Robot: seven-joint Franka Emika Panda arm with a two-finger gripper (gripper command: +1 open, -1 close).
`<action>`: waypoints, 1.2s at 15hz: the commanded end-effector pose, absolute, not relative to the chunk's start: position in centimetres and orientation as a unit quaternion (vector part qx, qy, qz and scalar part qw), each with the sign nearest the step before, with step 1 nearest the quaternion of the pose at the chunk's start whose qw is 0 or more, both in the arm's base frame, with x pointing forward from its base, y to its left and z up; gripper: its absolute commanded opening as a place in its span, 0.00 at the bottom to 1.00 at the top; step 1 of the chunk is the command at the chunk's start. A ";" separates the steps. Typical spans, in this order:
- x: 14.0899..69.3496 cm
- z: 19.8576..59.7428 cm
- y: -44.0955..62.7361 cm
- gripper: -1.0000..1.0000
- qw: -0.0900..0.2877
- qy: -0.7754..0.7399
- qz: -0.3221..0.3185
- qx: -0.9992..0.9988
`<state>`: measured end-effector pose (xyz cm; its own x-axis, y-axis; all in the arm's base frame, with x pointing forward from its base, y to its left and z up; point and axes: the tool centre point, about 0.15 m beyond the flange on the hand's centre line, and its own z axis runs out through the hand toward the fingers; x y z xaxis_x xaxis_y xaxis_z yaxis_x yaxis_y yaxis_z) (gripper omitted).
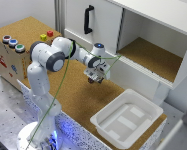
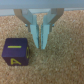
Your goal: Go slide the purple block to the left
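The purple block [image 2: 16,51] is a dark cube with yellow marks, lying on the cork surface in the wrist view. My gripper [image 2: 40,46] hangs right beside it with its fingers [image 2: 35,35] nearly closed and nothing between them. The block sits just off the fingertips, and they do not touch. In the exterior view the gripper [image 1: 95,78] is low over the cork table in front of the cabinet, and the block is partly visible just left of the fingers.
A white tray [image 1: 127,118] stands at the table's near end on the exterior view's right. The open cabinet [image 1: 143,55] with a black handle [image 1: 88,19] is behind the gripper. A small red block [image 1: 49,33] and yellow block [image 1: 43,37] rest on the button box [image 1: 13,55].
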<state>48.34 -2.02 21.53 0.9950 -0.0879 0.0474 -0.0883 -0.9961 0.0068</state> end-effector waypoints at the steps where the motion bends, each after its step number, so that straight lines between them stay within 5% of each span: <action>1: 46.0 22.2 -0.4 0.00 0.020 -0.074 0.015 0.997; 18: 48.9 20.5 12.2 0.00 -0.039 -0.021 0.021 0.999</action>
<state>47.81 8.33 21.79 0.9964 -0.0663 0.0529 -0.0637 -0.9968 -0.0484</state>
